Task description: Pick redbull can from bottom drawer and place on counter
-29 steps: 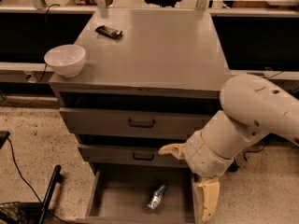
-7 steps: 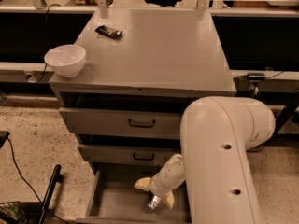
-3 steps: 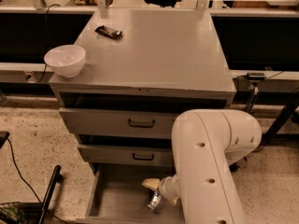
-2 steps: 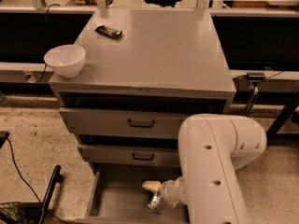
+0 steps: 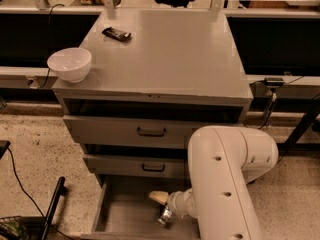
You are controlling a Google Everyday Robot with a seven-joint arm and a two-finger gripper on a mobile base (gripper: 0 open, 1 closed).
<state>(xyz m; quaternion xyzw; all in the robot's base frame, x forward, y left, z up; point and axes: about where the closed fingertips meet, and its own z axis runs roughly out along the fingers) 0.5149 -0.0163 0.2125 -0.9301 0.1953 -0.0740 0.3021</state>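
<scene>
I am holding the gripper low inside the bottom drawer, against the redbull can lying near its front edge, and its jaws are still open, so I am expecting to clamp the can before lifting to the counter.

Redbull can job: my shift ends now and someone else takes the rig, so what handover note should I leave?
Gripper: low inside the open bottom drawer, right at the redbull can; jaws open, can not grasped yet.
Redbull can: down in the drawer, right of middle, partly hidden by the arm.
Counter: holds a white bowl front left and a dark snack bar back left; no can.
Done: drawer open, arm reached in.
Left: secure the can, lift it out, set it on the counter.
</scene>
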